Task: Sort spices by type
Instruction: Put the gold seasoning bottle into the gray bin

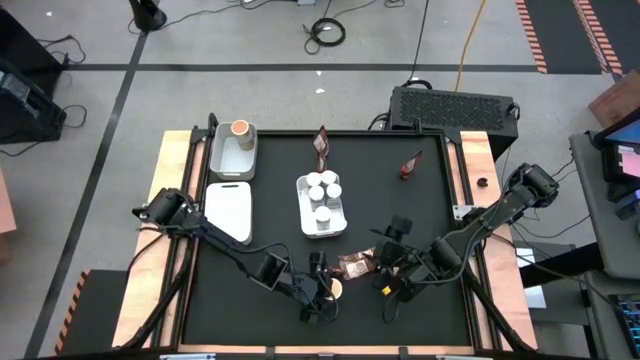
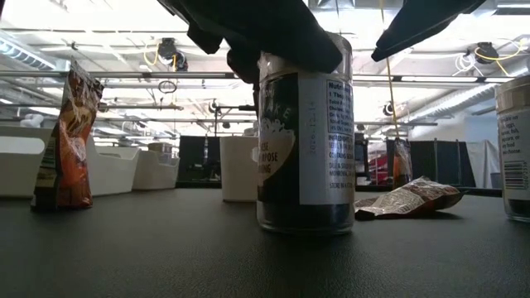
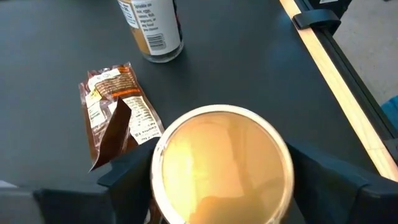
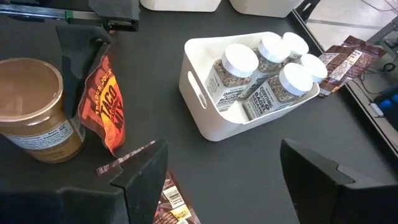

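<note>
There are three white trays on the black worktop. The middle tray (image 1: 302,188) is the jar tray. Five little jars (image 4: 239,60) with white caps can be counted in it, all standing up close together.

There are two round tubs with orange tops. One tub (image 1: 240,128) sits in the far corner tray (image 1: 222,160), well apart from the jar tray. The other tub (image 3: 221,155) stands on the worktop, on the arms' side of the jar tray. The left pincer (image 3: 221,168) is over this tub, with one finger (image 3: 127,177) on each side of it. The fingers are wide and right by the tub's sides. I cannot tell if they squeeze it.

There are four crinkly packets. One packet (image 1: 321,145) is just past the jar tray's far end. One red packet (image 1: 410,165) lies off to the right arm's side of the jar tray, apart from it. One brown packet (image 1: 357,265) lies between the jar tray and the two pincers, next to the tub. Another red packet is right by that tub.

One more jar (image 3: 152,28) stands by itself on the worktop near that brown packet. Its top is hidden.

The right pincer (image 4: 224,162) hangs near the brown packet. It is wide and holds nothing.
</note>
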### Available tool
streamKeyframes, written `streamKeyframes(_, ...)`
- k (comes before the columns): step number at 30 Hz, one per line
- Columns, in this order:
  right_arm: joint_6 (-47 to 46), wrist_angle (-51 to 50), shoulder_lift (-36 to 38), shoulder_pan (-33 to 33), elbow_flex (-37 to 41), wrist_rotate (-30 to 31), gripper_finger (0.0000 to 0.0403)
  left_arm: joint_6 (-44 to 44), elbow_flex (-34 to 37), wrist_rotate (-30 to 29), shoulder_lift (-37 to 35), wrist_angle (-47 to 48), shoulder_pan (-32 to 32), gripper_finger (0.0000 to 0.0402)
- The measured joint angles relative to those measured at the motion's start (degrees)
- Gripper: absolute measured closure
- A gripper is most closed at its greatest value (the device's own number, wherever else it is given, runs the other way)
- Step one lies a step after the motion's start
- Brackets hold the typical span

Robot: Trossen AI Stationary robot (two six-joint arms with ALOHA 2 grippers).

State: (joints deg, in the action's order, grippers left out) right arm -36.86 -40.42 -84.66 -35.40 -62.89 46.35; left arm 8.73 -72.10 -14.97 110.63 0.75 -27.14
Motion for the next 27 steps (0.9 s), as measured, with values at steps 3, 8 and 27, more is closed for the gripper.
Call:
streamKeyframes(3,0.01,0.02,0.0,0.0,0.0,0.01,0.0138,0.04,0.0,-0.01,0.0,-0.04,0.0,0.0118)
streamKeyframes(8,0.02,0.0,0.0,0.0,0.0,0.02,0.0138,0.07,0.0,-0.03,0.0,-0.07,0.0,0.0121)
streamKeyframes(27,0.02,-0.1,0.0,0.0,0.07,-0.18,0.0138,0.23,-0.98,1.43,-15.13,9.43,-1.7,0.0121)
